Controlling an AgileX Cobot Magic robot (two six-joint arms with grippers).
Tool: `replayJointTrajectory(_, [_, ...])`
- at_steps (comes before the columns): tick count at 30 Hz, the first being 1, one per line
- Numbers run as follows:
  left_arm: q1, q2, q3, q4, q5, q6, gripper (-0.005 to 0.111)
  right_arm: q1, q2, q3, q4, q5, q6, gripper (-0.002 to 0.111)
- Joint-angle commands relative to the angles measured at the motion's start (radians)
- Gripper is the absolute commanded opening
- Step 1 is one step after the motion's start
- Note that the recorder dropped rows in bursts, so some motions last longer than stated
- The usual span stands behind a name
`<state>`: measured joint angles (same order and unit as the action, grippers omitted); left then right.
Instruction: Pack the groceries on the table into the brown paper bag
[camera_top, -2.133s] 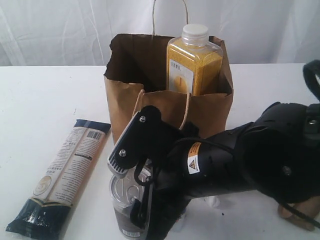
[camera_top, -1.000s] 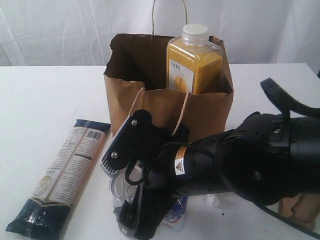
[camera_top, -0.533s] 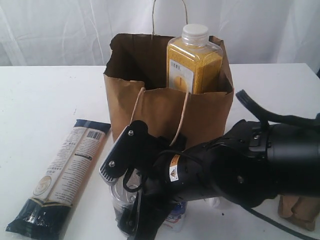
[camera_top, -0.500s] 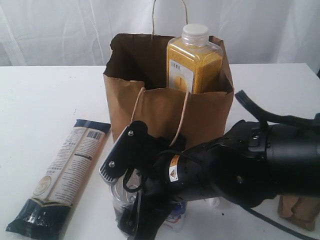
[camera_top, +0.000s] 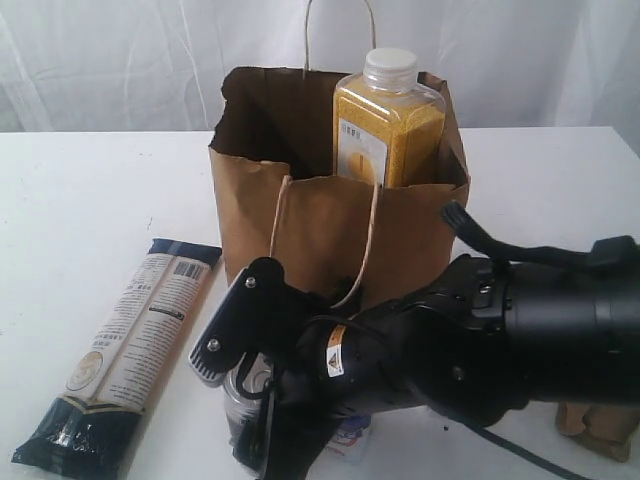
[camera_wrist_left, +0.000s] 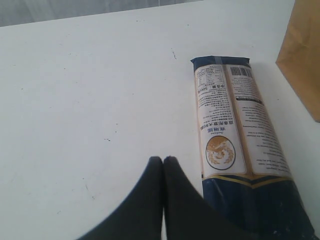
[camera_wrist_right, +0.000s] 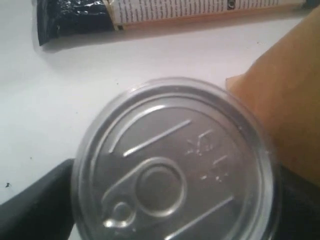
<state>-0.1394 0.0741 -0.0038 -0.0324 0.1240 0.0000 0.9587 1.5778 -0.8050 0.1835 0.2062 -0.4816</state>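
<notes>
The brown paper bag (camera_top: 330, 220) stands open at the middle of the table (camera_top: 80, 200), with the yellow-grain bottle (camera_top: 388, 120) upright inside it. In front of the bag stands the silver-topped can (camera_wrist_right: 172, 165), mostly hidden by the arm in the exterior view (camera_top: 240, 385). My right gripper (camera_top: 238, 405) straddles the can, one black finger against each side of it (camera_wrist_right: 174, 187). Beside the can lies the small blue-white carton (camera_top: 352, 435). The long navy-cream packet (camera_top: 130, 345) lies flat to the left. My left gripper (camera_wrist_left: 163, 160) is shut and empty, hovering next to the packet (camera_wrist_left: 235, 130).
A brown pouch (camera_top: 598, 420) peeks out behind the right arm at the front right. The bag's wall (camera_wrist_right: 290, 110) stands right next to the can. A white curtain hangs behind the table.
The right arm has sunk lower and its fingers have drawn in against the can's sides. The left gripper, bag, bottle and packet have not moved.
</notes>
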Motion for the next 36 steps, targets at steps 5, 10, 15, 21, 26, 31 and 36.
replayJointTrajectory(5, [0.002,-0.005,0.004,-0.008,0.004,0.0,0.0,0.01,0.001,-0.002,0.003,-0.052,-0.012,0.051])
replayJointTrajectory(10, [0.002,-0.005,0.004,-0.008,0.004,0.0,0.0,0.011,-0.025,-0.002,0.003,-0.059,-0.003,0.019])
replayJointTrajectory(15, [0.002,-0.005,0.004,-0.008,0.004,0.0,0.0,0.039,-0.107,-0.002,0.003,-0.066,-0.003,0.0])
replayJointTrajectory(21, [0.002,-0.005,0.004,-0.008,0.004,0.0,0.0,0.082,-0.163,-0.002,-0.001,-0.035,-0.01,0.0])
replayJointTrajectory(26, [0.002,-0.005,0.004,-0.008,0.004,0.0,0.0,0.124,-0.185,-0.002,-0.001,-0.037,-0.01,0.0])
replayJointTrajectory(31, [0.002,-0.005,0.004,-0.008,0.004,0.0,0.0,0.173,-0.191,-0.015,-0.001,-0.03,-0.036,0.0])
replayJointTrajectory(36, [0.002,-0.005,0.004,-0.008,0.004,0.0,0.0,0.208,-0.204,-0.1,-0.034,-0.028,-0.047,0.0])
